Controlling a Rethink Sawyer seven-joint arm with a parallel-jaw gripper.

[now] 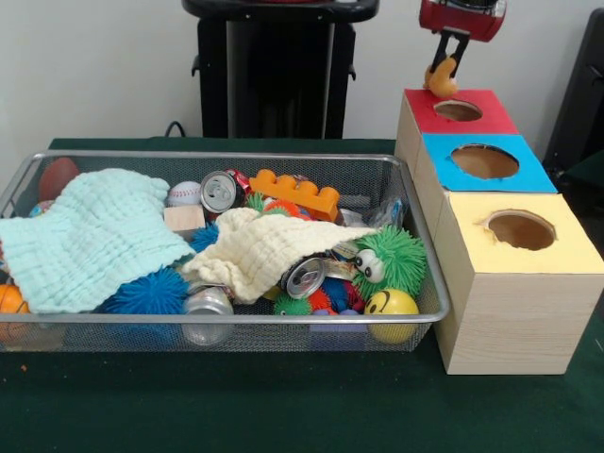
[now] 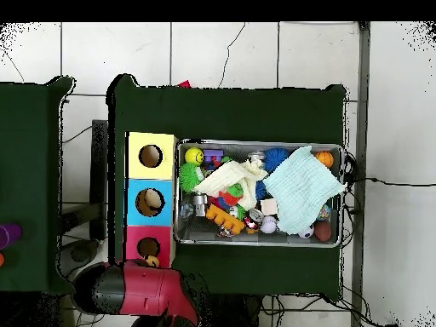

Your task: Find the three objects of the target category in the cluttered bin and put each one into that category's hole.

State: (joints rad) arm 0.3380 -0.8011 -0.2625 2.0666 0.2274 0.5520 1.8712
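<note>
just now the claw (image 1: 444,68) hangs over the red hole (image 1: 458,110), the far opening of the wooden sorting box (image 1: 510,321), its fingers clamped on a small orange-yellow toy (image 1: 440,80), possibly a rubber duck. the toy sits slightly toward the box's outer edge, not squarely over the hole. judging by this, the drop is the step in hand: the arm should shift a little toward the hole's centre and lower before letting go, so the toy cannot bounce off the rim. in the mesh bin (image 1: 415,316) on the green desk (image 1: 283,406), the mint cloth (image 1: 90,236) and cream cloth (image 1: 269,250) hide much of the clutter, so any remaining targets may lie beneath them.
</note>
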